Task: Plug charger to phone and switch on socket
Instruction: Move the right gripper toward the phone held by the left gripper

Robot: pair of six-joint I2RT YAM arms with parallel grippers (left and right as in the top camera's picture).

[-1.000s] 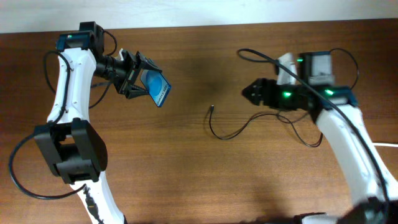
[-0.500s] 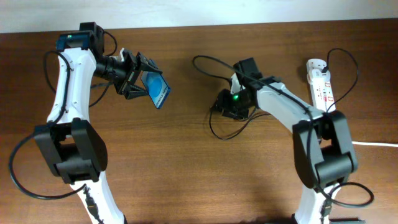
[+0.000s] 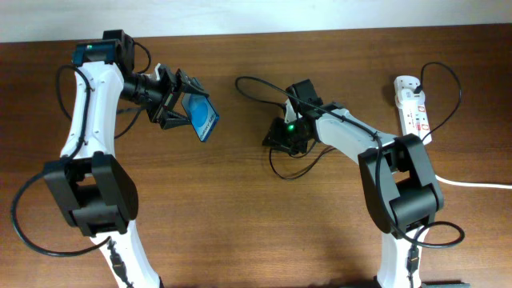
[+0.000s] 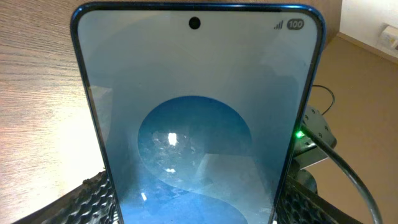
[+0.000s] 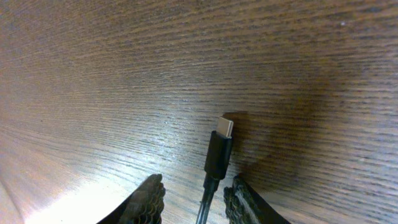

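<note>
Left jaws clamp the phone (image 3: 202, 117), clear of the bench (image 3: 240, 232). Right jaws stand open astride the charger (image 5: 219, 152), its tip lying just ahead of them, not gripped. We judge plugging in and switching the socket (image 3: 413, 104), well off to their side, both outstanding.

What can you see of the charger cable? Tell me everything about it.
The charger is a thin black cable ending in a small black connector with a silvery metal tip. It lies flat on the wooden table, between the open fingers of the right gripper, not yet clamped. Overhead, its slack curls nearby.
</note>
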